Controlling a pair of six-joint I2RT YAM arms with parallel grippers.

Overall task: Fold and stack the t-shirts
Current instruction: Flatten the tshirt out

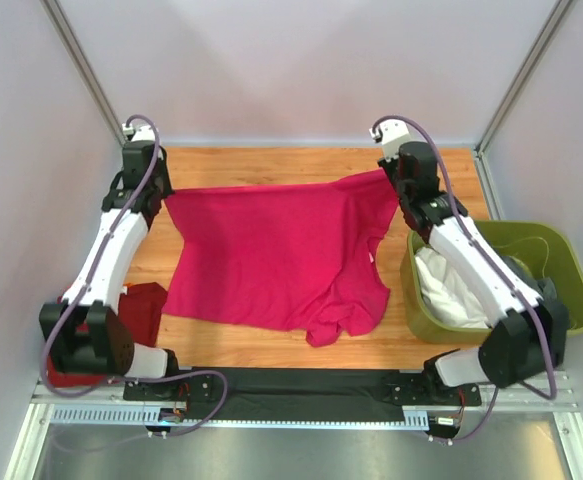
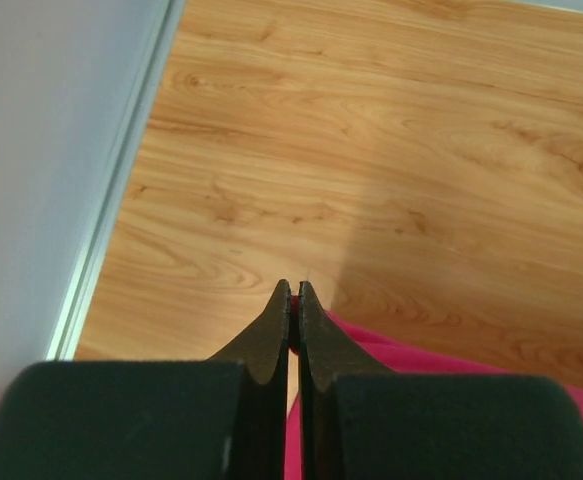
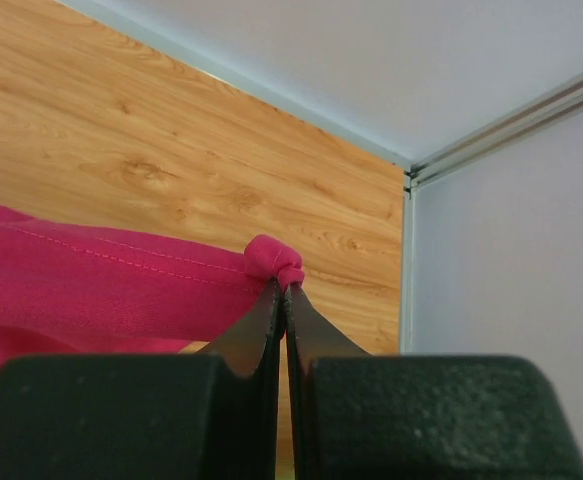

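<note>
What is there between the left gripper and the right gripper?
The magenta t-shirt, its far edge stretched from left gripper to right gripper; top view shows it.

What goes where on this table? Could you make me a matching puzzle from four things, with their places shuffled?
Things:
1. magenta shirt
2. dark red shirt
3. olive-green bin
4. white cloth

Places:
A. inside the bin
B. at the right edge of the table
C. spread across the middle
D. at the near-left corner

Pairs: 1-C, 2-D, 3-B, 4-A
</note>
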